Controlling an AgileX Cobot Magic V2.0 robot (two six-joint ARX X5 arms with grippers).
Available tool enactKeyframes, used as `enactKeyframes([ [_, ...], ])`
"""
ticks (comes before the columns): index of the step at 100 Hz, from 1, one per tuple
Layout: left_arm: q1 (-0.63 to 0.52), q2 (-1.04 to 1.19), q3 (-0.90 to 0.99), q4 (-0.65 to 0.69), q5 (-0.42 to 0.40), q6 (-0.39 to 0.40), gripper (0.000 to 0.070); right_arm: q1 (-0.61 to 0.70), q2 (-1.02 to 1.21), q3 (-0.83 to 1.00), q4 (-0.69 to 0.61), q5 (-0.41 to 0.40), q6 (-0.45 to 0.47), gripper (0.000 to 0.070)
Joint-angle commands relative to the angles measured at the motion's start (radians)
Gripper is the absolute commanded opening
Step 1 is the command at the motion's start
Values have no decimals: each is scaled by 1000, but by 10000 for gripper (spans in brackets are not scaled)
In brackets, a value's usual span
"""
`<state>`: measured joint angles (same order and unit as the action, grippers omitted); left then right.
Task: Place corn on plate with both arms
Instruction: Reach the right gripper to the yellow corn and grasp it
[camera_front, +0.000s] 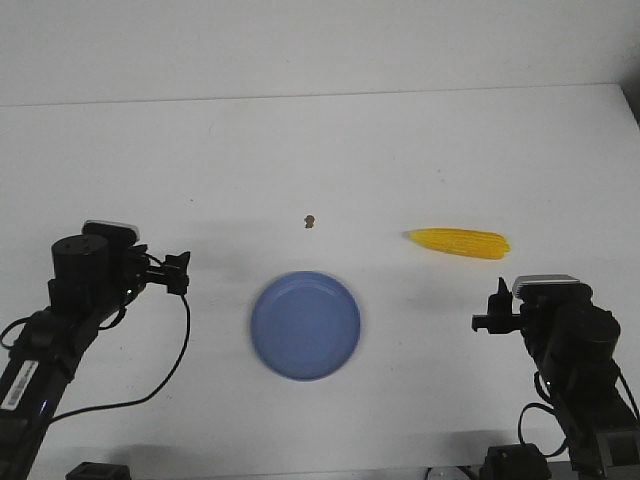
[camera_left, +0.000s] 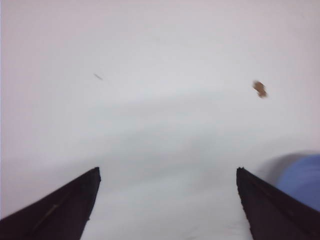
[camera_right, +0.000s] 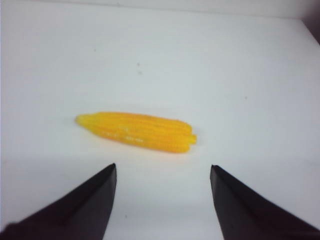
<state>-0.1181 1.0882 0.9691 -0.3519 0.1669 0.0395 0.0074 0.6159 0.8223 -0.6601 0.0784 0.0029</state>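
Corn (camera_front: 458, 242) — unlabelled — lies right of plate (camera_front: 305, 325).

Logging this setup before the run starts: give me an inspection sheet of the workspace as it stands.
Surface: white table, a few faint marks.
Job's things: corn lies flat on the table, right of and beyond the plate; plate empty.
Clutter: one small brown speck beyond the plate.
Grippers: left gripper open over bare table, holding nothing; right gripper open, facing the corn, not touching.
Cables: black cable loops off the left arm; more by the right arm's base.
Surroundings: plain pale wall behind the table.
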Motion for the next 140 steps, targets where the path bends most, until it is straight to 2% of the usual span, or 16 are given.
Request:
enactKeyframes([
  [1,5,-11,10,-11,-42,74,557,0,11,16,19,-1,-15,394],
  [17,13,-27,10,-14,-43,79,557,0,70,16,53,-2,-116,445],
  [35,10,-16,10,-14,-35,52,557,2,210,21,103,-5,-221,450],
  [51,10,-16,10,-12,-34,31,557,21,403,76,89,-56,-304,454],
  [69,6,-16,10,-13,-5,17,557,41,641,205,45,-79,-422,492],
  [104,5,-16,10,-13,-4,-7,557,39,992,468,-45,-87,-511,496],
  [140,5,-16,10,-12,-1,-6,556,-3,1088,494,-56,-132,-534,496],
])
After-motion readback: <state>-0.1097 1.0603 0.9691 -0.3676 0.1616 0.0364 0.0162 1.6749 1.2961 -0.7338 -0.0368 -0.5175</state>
